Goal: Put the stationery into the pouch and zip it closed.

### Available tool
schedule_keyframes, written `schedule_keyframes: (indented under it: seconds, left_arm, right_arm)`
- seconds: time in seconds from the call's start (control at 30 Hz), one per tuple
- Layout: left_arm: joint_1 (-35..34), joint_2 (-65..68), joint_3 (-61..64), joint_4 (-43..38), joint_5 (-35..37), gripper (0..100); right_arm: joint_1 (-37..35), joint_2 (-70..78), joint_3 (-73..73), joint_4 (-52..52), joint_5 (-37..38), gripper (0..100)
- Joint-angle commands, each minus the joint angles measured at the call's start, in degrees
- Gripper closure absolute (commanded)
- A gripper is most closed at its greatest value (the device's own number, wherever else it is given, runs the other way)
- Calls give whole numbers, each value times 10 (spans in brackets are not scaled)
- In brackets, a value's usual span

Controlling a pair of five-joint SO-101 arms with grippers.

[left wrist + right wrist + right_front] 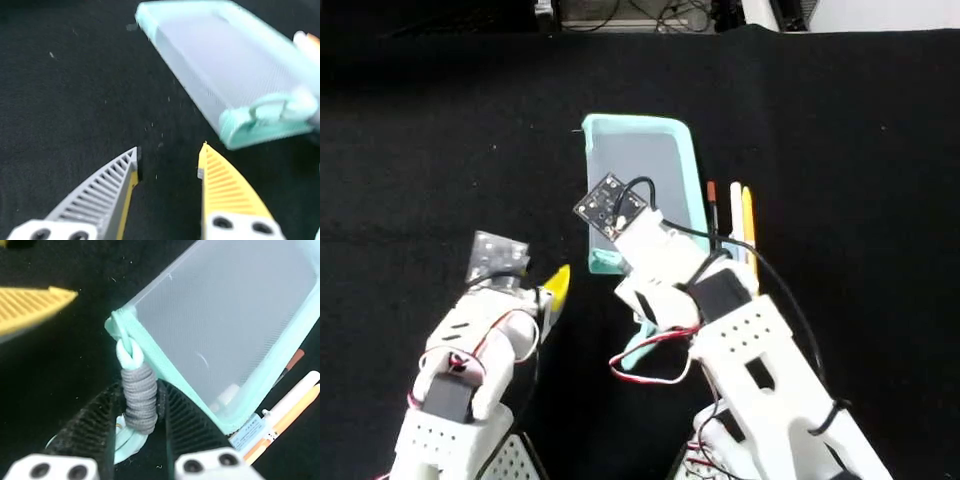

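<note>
A mint pouch (642, 165) with a translucent mesh face lies flat on the black table. Three pens (738, 212) lie beside its right edge: a dark one with an orange tip, a white one and a yellow one. In the right wrist view my right gripper (140, 390) is shut on the grey cord-wrapped pull (139, 402) at the pouch's (225, 315) near corner, with the pens (290, 400) beside it. My left gripper (167, 155) stands open over bare cloth, just short of the pouch (235, 65) and its end loop (272, 107). It is left of the pouch's near end (552, 288).
Black cloth covers the whole table (440, 130), with wide free room to the left and right of the pouch. Cables (650, 15) lie past the far edge. The left gripper's yellow finger (30, 307) shows close to the pouch's corner.
</note>
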Motion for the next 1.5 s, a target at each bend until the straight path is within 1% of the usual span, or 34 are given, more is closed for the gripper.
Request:
schedule_keyframes:
  seconds: [0.0, 0.1, 0.23, 0.33, 0.43, 0.5, 0.67, 0.77, 0.9, 1.17, 1.23, 1.37, 1.47]
  left_arm:
    - [10, 96, -52, -65, -10, 793]
    - [24, 193, -107, -93, -2, 793]
    - [57, 304, -178, -96, 48, 793]
    - [91, 347, -197, -100, 73, 793]
    - [110, 349, -189, -120, 72, 793]
    - [109, 342, -181, -129, 70, 793]
    - [108, 342, -150, -181, 70, 793]
    - [81, 343, -147, -200, 70, 793]
    - [52, 344, -146, -207, 71, 793]
    - [54, 348, -147, -207, 71, 793]
    - [54, 364, -153, -216, 71, 793]
    - [54, 427, -154, -272, 71, 793]
    - [52, 475, -171, -287, 71, 798]
  right_arm:
    - [-5, -17, -3, 4, -6, 986]
    - [-4, -17, -3, 8, -6, 986]
    - [-4, -20, -4, 11, -6, 986]
    - [-4, -20, -4, 11, -6, 986]
    - [-4, -20, -4, 11, -6, 986]
    - [-4, -20, -4, 11, -6, 986]
    - [-4, -20, -4, 11, -6, 986]
    - [-4, -20, -5, 17, -6, 986]
    - [-6, -20, -7, 23, -6, 986]
    - [-6, -20, -7, 23, -6, 986]
    - [-6, -20, -7, 23, -6, 986]
    - [-6, -20, -7, 23, -6, 986]
    - [-6, -20, -7, 23, -6, 986]
